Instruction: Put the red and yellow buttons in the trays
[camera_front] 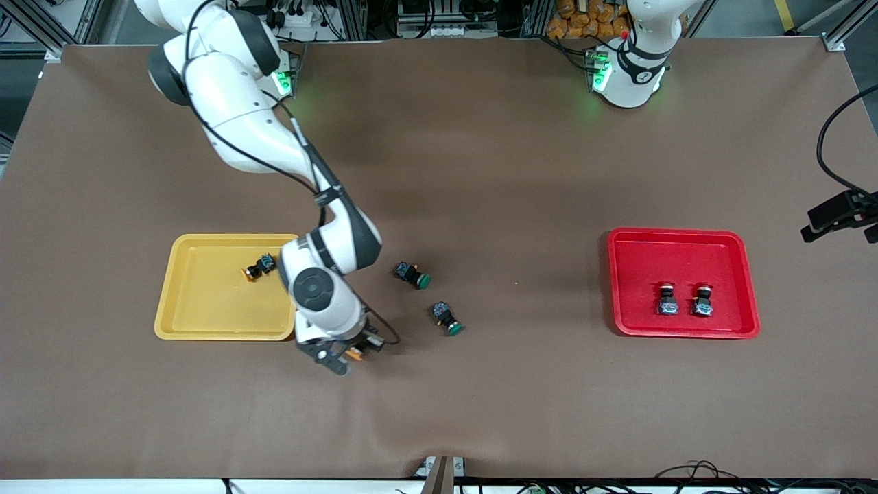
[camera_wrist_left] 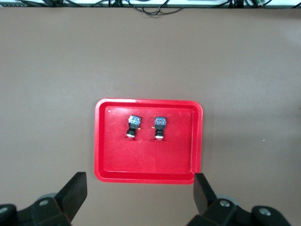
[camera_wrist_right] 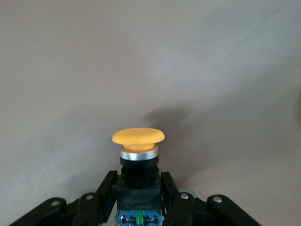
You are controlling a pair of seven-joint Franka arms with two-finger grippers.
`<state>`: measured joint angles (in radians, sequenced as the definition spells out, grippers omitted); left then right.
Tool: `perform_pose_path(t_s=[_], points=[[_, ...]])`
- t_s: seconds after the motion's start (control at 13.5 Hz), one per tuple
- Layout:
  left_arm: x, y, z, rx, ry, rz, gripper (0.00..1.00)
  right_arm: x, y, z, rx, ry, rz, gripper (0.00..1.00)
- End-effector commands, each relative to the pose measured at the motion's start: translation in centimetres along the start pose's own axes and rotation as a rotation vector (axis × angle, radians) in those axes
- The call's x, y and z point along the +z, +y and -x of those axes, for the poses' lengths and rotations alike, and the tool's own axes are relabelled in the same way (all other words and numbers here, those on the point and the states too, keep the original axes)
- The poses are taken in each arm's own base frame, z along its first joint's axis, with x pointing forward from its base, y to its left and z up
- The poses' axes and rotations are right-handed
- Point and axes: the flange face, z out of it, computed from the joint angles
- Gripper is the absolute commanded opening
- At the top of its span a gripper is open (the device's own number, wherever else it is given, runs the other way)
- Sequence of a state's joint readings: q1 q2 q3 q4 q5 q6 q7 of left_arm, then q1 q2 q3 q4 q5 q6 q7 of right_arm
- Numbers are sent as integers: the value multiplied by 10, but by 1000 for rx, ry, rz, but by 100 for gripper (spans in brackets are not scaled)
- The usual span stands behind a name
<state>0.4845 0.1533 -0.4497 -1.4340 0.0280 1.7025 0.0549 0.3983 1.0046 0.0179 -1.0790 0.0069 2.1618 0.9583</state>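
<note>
Counter [camera_front: 480, 171]: brown surface carrying two trays and several push-button switches.

Yellow tray [camera_front: 206, 322]: lies toward the right arm's end of the counter. One yellow-capped button [camera_front: 259, 266] lies on its side inside it, near the rim that faces the counter's middle. Seen in the front view only.

Red tray [camera_front: 686, 247]: lies toward the left arm's end, well apart from the yellow tray. Two red-capped buttons [camera_front: 667, 299] lie in it side by side, close but not touching, in the part of the tray nearer the front camera. The left wrist view looks straight down on this tray [camera_wrist_left: 106, 155] and shows the blue ends of both red-capped buttons [camera_wrist_left: 133, 126] more plainly than the front view does.

Green-capped buttons [camera_front: 412, 274]: two, on their sides on the bare counter between the trays, closer to the yellow tray, one nearer the front camera than the other.

Right hand [camera_front: 346, 355]: over the counter just beside the yellow tray's corner nearest the front camera. The front view shows only a glimpse of orange at its tips; the right wrist view shows the right hand [camera_wrist_right: 139, 193] pinching the black body of a held yellow button [camera_wrist_right: 138, 136], its cap pointing away from the wrist.

Left hand [camera_wrist_left: 141, 190]: high over the counter above the red tray, fingers [camera_wrist_left: 75, 190] spread wide, holding nothing; the left arm is moving.
</note>
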Motion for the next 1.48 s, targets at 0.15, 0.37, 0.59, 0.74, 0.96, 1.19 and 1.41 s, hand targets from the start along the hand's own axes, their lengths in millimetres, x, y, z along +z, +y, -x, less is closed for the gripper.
perform_pose_path(t_s=[0.15, 0.37, 0.59, 0.74, 0.96, 1.19, 1.41], points=[[-12, 14, 5, 21, 3, 21, 100, -61, 46, -48, -21, -75, 52, 0], [-10, 34, 3, 33, -1, 13, 100, -68, 80, -61, -4, -151, 147, 0], [-30, 31, 12, -4, 18, 38, 100, -69, 122, -74, 48, -190, 193, 0], [-35, 35, 16, 6, 16, 40, 100, -63, 138, -72, 62, -197, 218, 0], [-46, 36, 25, 0, 24, 44, 100, -48, 177, -70, 96, -146, 205, 0], [-39, 47, 35, -16, 21, 57, 100, -17, 216, -69, 118, -100, 166, 0], [-39, 59, 34, -32, 23, 43, 100, -10, 227, -71, 134, -111, 174, 0]])
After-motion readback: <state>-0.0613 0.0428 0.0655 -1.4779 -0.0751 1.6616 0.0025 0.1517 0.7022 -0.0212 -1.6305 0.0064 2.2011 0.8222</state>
